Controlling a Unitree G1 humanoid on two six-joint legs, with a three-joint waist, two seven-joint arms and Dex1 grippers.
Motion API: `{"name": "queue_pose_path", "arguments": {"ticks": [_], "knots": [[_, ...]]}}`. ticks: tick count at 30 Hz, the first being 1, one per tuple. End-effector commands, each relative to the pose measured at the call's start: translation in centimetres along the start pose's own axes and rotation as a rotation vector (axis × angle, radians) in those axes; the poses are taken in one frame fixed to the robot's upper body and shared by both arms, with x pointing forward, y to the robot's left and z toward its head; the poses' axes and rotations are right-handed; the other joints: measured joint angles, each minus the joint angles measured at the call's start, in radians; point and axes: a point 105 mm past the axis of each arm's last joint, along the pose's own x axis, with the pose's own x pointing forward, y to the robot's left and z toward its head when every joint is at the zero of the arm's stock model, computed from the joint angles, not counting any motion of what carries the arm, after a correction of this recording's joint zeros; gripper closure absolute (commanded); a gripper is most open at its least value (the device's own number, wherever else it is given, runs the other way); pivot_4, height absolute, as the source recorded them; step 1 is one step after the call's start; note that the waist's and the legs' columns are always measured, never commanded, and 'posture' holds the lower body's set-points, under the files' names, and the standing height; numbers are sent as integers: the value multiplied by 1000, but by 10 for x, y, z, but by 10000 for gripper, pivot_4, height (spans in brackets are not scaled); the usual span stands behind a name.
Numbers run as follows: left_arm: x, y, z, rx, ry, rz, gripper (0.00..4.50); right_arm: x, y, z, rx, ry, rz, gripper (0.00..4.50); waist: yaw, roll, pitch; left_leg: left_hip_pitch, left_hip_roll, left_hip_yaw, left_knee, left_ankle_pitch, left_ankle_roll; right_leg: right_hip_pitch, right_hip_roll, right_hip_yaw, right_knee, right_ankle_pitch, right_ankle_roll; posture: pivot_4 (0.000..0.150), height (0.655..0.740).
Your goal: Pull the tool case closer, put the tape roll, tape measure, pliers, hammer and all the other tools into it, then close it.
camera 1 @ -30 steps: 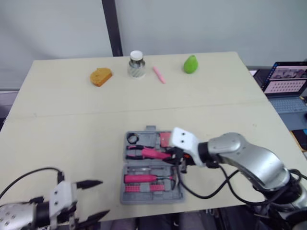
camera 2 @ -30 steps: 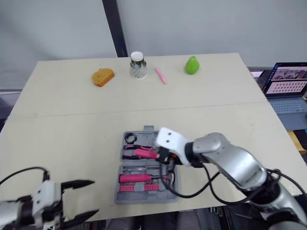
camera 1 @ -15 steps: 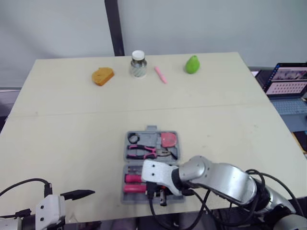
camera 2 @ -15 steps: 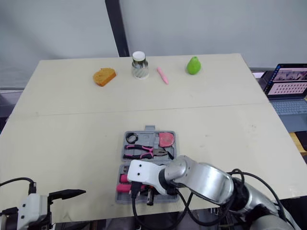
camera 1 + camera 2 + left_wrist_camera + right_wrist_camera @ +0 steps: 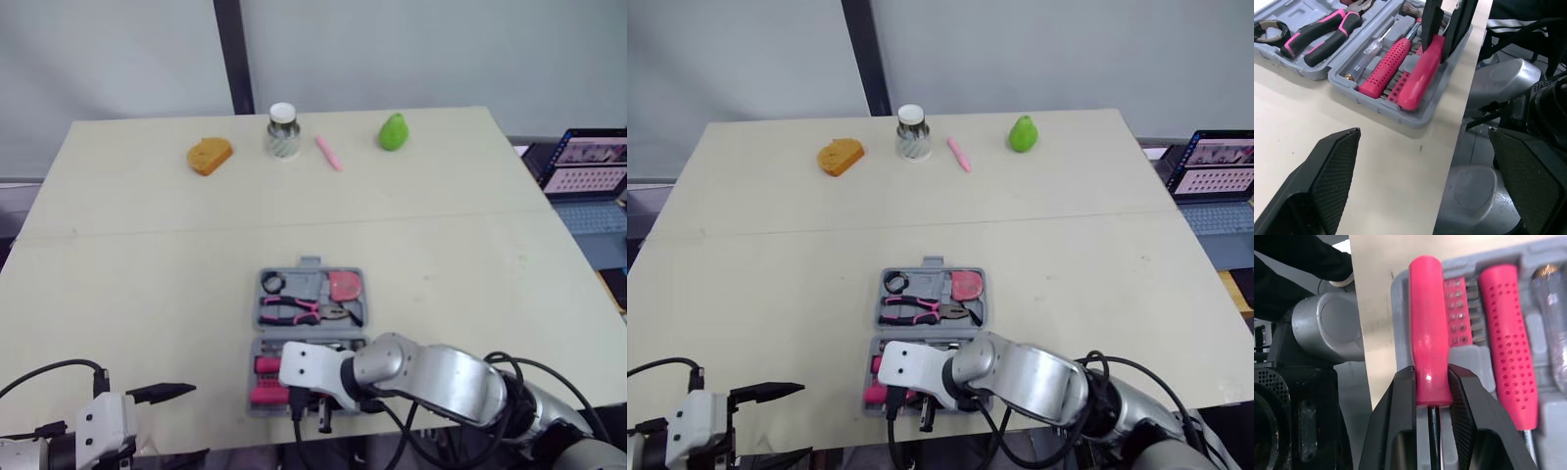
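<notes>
The grey tool case point(image 5: 258, 323) lies open near the table's front edge. In its far half are the black tape roll point(image 5: 271, 284), the pink-handled pliers point(image 5: 294, 311) and the pink tape measure point(image 5: 344, 285). A dotted pink screwdriver point(image 5: 1508, 357) lies in the near half. My right gripper point(image 5: 312, 416) is over the case's front edge, shut on the smooth pink handle of the hammer point(image 5: 1429, 342), which rests along the front row point(image 5: 1422, 73). My left gripper point(image 5: 176, 423) hangs open off the table's front left, apart from the case.
Along the far edge stand an orange bread piece point(image 5: 209, 155), a glass jar point(image 5: 281, 131), a pink marker point(image 5: 325, 153) and a green pear point(image 5: 392, 130). A laptop point(image 5: 593, 166) sits off the table's right side. The case reaches almost to the front edge.
My right gripper has swung from the case's far half down to its front left edge, carrying the hammer into the front row. The left gripper barely moved.
</notes>
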Motion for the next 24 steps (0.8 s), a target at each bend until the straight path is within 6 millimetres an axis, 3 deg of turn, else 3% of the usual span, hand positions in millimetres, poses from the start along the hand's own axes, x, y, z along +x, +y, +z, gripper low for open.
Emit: {"name": "queue_pose_path", "arguments": {"ticks": [1,16,24], "knots": [[0,1,0,3,7,-3,0,2,5,4,-22,-20,3,40969,-1,0,0,0,0,0,0,0,0,0,0,0,0,0,0,1500,7400],[1,4,-2,16,19,3,0,8,5,1,-11,-17,-11,40969,-1,0,0,0,0,1,0,0,0,-1,0,0,0,0,0,1500,7400],[2,4,-3,18,19,1,0,-2,6,12,7,-88,3,2857,0,0,0,0,1,1,0,0,0,-1,0,0,0,0,0,1500,7400]]}}
